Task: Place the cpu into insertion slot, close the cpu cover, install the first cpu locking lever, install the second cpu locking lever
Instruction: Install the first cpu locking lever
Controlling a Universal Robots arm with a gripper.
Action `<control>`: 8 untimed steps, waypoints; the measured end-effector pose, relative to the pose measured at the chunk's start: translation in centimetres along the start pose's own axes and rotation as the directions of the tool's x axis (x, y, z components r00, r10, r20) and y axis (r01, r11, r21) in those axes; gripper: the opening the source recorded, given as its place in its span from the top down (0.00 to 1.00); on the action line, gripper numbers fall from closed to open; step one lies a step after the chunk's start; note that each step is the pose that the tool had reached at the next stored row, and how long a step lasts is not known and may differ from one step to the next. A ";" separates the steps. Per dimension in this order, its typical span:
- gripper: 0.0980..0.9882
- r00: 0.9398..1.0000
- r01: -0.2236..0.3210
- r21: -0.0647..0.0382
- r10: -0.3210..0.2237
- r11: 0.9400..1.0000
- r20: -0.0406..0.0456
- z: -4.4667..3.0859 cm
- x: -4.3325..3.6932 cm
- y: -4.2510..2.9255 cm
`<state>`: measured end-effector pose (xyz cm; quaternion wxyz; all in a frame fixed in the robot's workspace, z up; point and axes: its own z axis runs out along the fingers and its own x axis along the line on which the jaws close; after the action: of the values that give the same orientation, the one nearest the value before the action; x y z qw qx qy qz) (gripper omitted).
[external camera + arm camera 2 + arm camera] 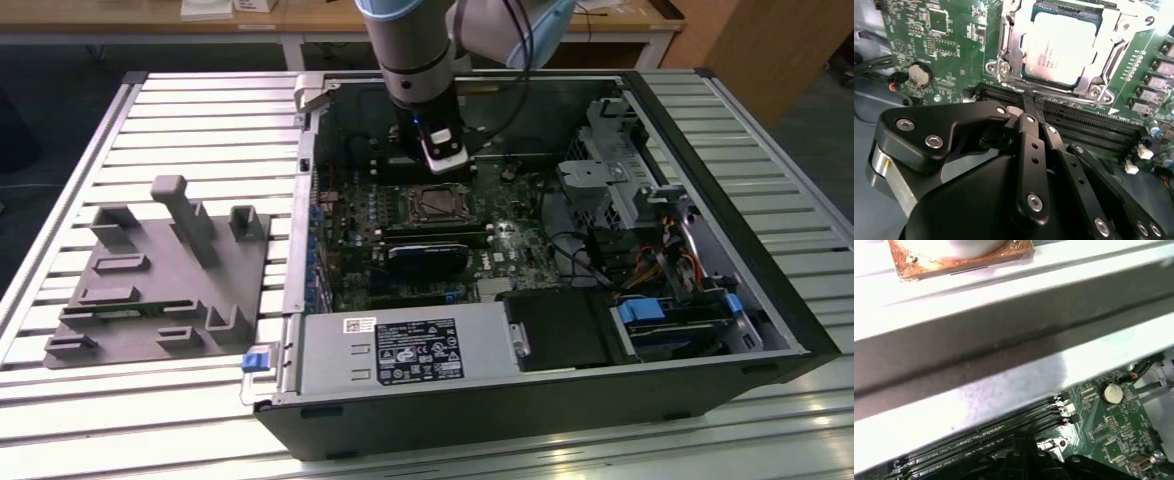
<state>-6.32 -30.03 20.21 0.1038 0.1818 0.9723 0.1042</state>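
The cpu point(1061, 47) lies flat in the insertion slot point(434, 203) on the green board, dull silver top up. The cpu cover point(1010, 47), a silver frame, lies down around the chip's edges. Thin metal locking levers point(1118, 50) run along the socket's sides; I cannot tell if they are latched. My gripper point(1030, 100) is shut with nothing in it, its black fingertips together over the long black memory slots point(1094, 125) just beside the socket. In the exterior view the gripper point(447, 165) hangs just behind the socket. The first wrist view catches the dark fingers point(1021, 460) at the memory slots.
The open computer case point(747, 200) lies on a slatted metal table point(200, 120). A grey fixture block point(160, 270) stands at the exterior view's left. A coin battery point(919, 73), cables and drive bays point(667, 310) crowd the case. The case's metal wall point(1004, 340) is close to the wrist.
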 end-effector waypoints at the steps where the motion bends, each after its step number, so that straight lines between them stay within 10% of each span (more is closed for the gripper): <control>1: 0.99 1.000 0.000 0.000 0.000 1.000 0.000 -0.21 -0.04 0.05; 8: 0.99 1.000 -0.003 0.000 0.003 1.000 0.002 -0.76 -0.13 0.19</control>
<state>-6.32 -30.03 21.01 0.1045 0.1832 0.9719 0.1042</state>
